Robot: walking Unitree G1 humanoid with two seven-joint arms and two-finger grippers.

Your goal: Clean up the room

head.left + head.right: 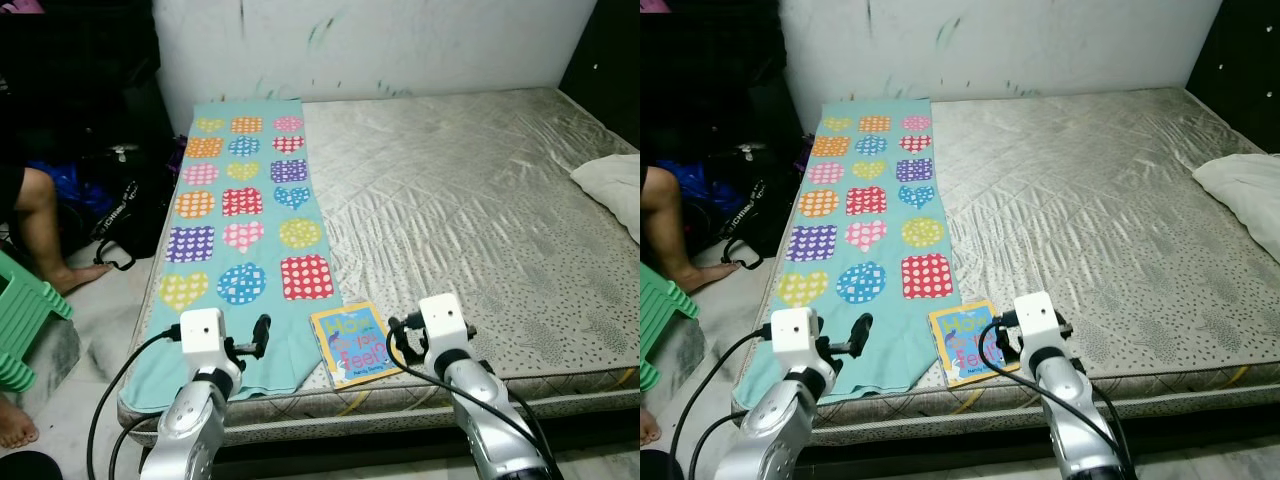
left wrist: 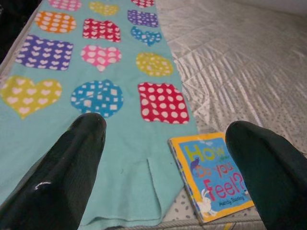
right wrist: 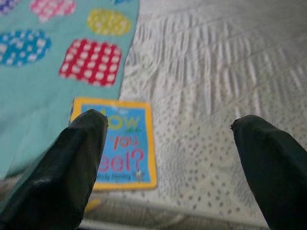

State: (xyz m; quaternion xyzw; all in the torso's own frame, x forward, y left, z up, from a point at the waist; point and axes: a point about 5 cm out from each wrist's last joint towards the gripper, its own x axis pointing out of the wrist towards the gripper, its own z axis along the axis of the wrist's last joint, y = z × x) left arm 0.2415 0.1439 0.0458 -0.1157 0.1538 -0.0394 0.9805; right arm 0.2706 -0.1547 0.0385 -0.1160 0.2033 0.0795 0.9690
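**Book at the mattress edge: risk of pushing it off**

I have both arms raised at the foot of the bed. The left gripper (image 2: 163, 167) hangs over the near end of the teal blanket (image 1: 240, 215), fingers spread wide, holding nothing. The right gripper (image 3: 168, 163) hangs high over the bare mattress, just to the right of the book (image 1: 353, 343), also wide open and empty. The book lies flat on the mattress (image 1: 480, 200), near the front edge, its left side touching or just overlapping the blanket hem; I cannot tell which.

Risks as I judge them:
- The book is thin and flat. A finger coming down on its cover instead of its edge would slide it forward off the mattress.
- A low approach could snag the blanket hem and drag it along.
- A person's leg (image 1: 40, 225) and a green stool (image 1: 25, 310) sit close on my left; turning that way needs care.
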